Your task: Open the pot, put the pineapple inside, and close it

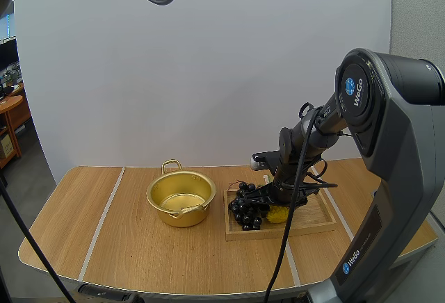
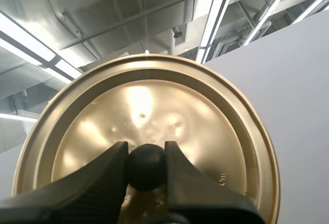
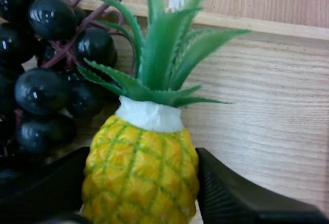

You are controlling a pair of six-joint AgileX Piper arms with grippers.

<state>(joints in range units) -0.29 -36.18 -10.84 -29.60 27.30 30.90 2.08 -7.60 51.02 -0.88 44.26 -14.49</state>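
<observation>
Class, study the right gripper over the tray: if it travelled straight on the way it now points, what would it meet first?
The right gripper pinches the pineapple, so nothing new lies between its tips. Pushed further, it would probably press into the wooden tray floor; depth is unclear.

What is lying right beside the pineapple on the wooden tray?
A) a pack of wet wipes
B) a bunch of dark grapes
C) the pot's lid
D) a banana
B: the bunch of grapes lies beside the pineapple on the wooden tray.
</observation>
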